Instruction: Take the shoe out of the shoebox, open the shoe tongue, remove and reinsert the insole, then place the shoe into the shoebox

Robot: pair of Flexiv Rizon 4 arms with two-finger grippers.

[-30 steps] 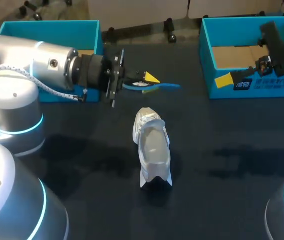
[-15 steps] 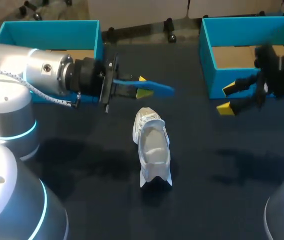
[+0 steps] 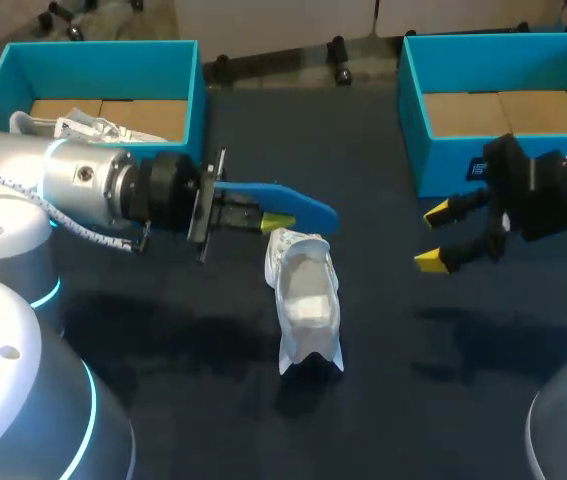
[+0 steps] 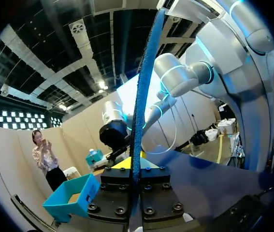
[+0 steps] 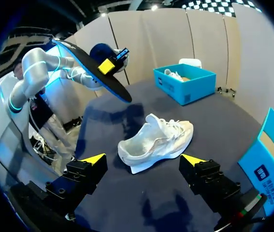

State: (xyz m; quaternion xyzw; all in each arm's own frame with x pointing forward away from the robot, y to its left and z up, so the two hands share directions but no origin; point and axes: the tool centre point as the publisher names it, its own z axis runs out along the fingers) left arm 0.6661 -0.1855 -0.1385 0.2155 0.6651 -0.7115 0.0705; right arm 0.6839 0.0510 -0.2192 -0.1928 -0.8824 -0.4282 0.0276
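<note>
One white shoe [image 3: 303, 300] lies in the middle of the table [image 3: 413, 400]. The left gripper [image 3: 275, 222] pinches one blue insole [image 3: 283, 200] by its far end. The right gripper [image 3: 441, 237] is spread wide, holding nothing. There are two blue boxes at the far side: the left box [image 3: 93, 60] holds a second shoe [image 3: 88, 127], and the right box [image 3: 418, 150] does not.

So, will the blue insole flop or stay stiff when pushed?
Probably semi-stiff: held at one end by the left gripper, the insole sticks out without drooping. It looks thin, so likely light, and may buckle against the shoe.

Head overhead, wrists close, right shares shoe [image 3: 305, 300]
</note>
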